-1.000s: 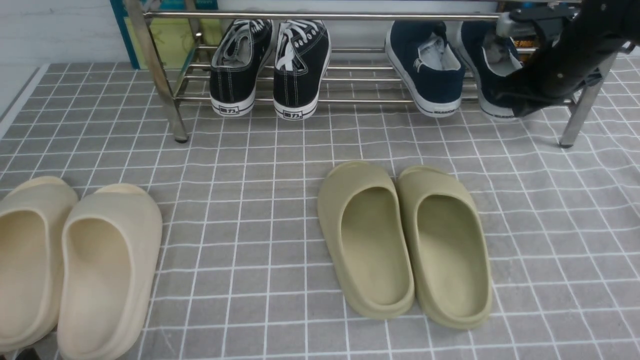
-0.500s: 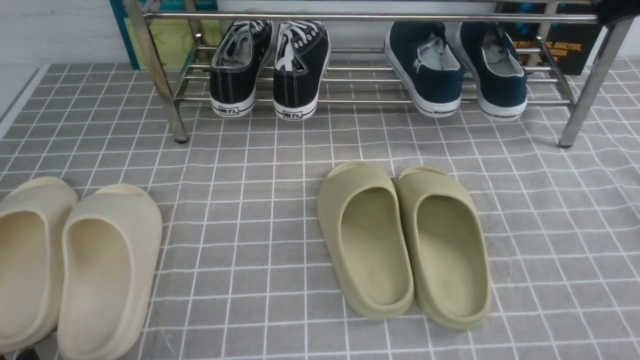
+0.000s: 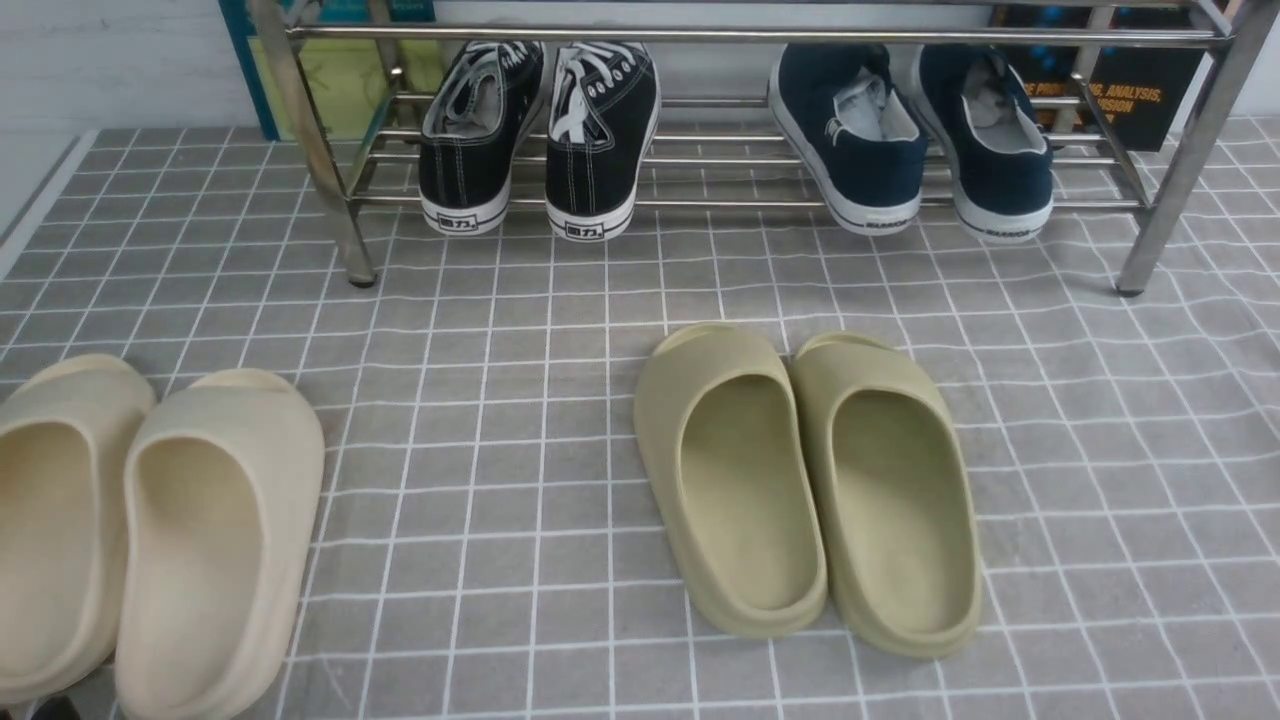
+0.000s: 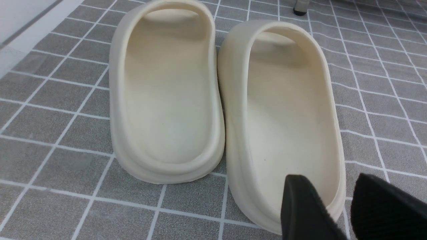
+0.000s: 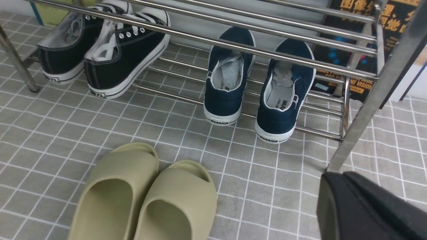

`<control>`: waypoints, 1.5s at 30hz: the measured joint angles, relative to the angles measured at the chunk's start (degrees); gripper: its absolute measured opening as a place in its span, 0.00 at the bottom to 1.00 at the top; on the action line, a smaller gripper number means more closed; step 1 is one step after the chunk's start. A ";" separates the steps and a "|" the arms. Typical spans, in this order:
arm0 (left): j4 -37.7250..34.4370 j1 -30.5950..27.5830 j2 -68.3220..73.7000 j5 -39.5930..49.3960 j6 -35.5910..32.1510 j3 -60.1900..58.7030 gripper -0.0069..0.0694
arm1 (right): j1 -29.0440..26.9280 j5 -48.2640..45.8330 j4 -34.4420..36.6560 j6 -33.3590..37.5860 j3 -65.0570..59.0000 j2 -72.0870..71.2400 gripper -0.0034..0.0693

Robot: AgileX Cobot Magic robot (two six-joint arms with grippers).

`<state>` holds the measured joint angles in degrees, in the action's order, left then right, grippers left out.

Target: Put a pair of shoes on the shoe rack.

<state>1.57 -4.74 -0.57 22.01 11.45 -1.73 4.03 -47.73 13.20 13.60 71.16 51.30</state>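
While side by side on the shoe rack [image 3: 700, 160], navy shoes [image 3: 910, 140] untouched; right gripper [image 5: 363, 206] closed, empty; left gripper [image 4: 347, 210] parted.

Cream slides [image 3: 150, 530] cut by the front view's left edge; navy toes behind a rack bar [image 3: 700, 33].

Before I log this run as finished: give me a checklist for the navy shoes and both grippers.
1. Both navy shoes on the shoe rack: ok.
2. Shoes side by side, heels toward the robot: ok.
3. Right gripper shut, holding nothing: ok.
4. Right gripper clear of the rack: ok.
5. Left gripper open or shut: partly open.
6. Left gripper touching a cream slide: cannot tell.
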 joint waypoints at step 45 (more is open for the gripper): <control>0.00 0.00 0.00 0.00 0.00 0.00 0.40 | -4.08 45.53 -17.99 -16.10 -57.58 -34.09 0.04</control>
<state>1.57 -4.74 -0.57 22.01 11.45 -1.73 -0.05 -2.20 -4.79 -2.50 13.59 17.21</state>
